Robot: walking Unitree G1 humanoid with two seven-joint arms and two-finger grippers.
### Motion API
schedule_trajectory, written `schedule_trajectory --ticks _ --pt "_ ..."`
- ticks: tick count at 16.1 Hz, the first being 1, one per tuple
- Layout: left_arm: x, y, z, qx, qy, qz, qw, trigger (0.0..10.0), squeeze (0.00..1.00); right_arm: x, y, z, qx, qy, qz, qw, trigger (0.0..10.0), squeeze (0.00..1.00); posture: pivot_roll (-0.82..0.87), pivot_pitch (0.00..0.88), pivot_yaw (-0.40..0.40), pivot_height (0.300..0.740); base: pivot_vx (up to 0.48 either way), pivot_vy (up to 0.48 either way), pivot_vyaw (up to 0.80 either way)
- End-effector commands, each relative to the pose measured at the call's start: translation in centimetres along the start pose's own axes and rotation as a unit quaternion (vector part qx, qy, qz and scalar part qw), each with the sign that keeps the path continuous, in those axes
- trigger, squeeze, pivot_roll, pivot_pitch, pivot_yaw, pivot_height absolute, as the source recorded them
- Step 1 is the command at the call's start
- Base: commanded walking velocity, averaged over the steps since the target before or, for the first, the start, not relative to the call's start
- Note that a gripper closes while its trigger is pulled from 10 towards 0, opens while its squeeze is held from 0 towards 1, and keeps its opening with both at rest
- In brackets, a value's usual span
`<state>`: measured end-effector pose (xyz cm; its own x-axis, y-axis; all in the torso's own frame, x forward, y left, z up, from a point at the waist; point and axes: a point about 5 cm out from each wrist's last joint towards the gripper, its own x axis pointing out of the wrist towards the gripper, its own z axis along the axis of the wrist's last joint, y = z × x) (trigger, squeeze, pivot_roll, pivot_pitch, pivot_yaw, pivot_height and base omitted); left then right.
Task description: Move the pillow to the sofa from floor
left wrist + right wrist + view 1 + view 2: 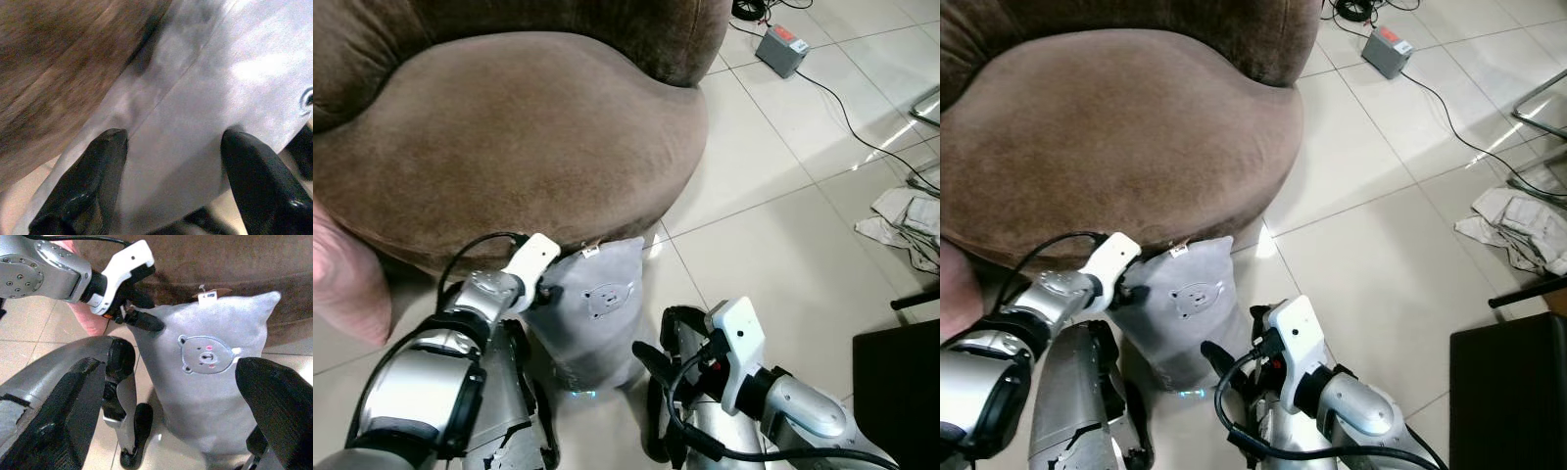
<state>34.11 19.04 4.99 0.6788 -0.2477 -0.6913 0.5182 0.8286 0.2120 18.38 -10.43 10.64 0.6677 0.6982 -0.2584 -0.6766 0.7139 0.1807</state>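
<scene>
Standing upright on the tiled floor [773, 245], the grey pillow [592, 313] was propped against the front of the brown sofa [509, 137]. The left gripper [171, 147] was pressed to the pillow's upper edge, jaws spread across the fabric. The right gripper [171, 431] was held near the pillow, jaws spread wide.

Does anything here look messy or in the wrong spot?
Yes. A grey pillow with a bear face stands on the tiled floor, leaning against the brown sofa rather than lying on it. The left gripper is pressed against it, fingers apart. Crumpled cloth and loose cables lie on the tiles to the right.
</scene>
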Motion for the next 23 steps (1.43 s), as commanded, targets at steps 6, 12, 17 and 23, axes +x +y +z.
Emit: schedule_trajectory --ticks 6,12,17,23 --pt "0.9 -2.3 -0.6 0.006 0.001 -0.015 1.000 10.0 0.00 -1.6 0.4 -0.5 0.005 0.017 -0.008 1.000 10.0 0.00 -0.33 0.317 -0.160 0.541 0.000 0.000 0.00" --pt "0.9 -2.1 -0.5 0.033 0.008 0.000 0.999 10.0 1.00 -1.6 0.8 -0.5 0.011 0.016 -0.010 1.000 10.0 0.00 -0.33 0.324 -0.153 0.541 0.000 0.000 0.00" --pt "1.1 -2.6 -0.5 0.041 0.012 -0.006 0.999 10.0 1.00 -1.8 0.9 -0.7 0.014 0.019 -0.012 1.000 10.0 0.00 -0.34 0.332 -0.154 0.541 0.000 0.000 0.00" --pt "1.0 -2.6 -1.9 0.050 0.042 -0.009 0.998 10.0 0.00 -2.2 1.1 -0.8 0.016 0.020 -0.017 1.000 10.0 0.00 -0.35 0.330 -0.147 0.541 0.000 0.000 0.00"
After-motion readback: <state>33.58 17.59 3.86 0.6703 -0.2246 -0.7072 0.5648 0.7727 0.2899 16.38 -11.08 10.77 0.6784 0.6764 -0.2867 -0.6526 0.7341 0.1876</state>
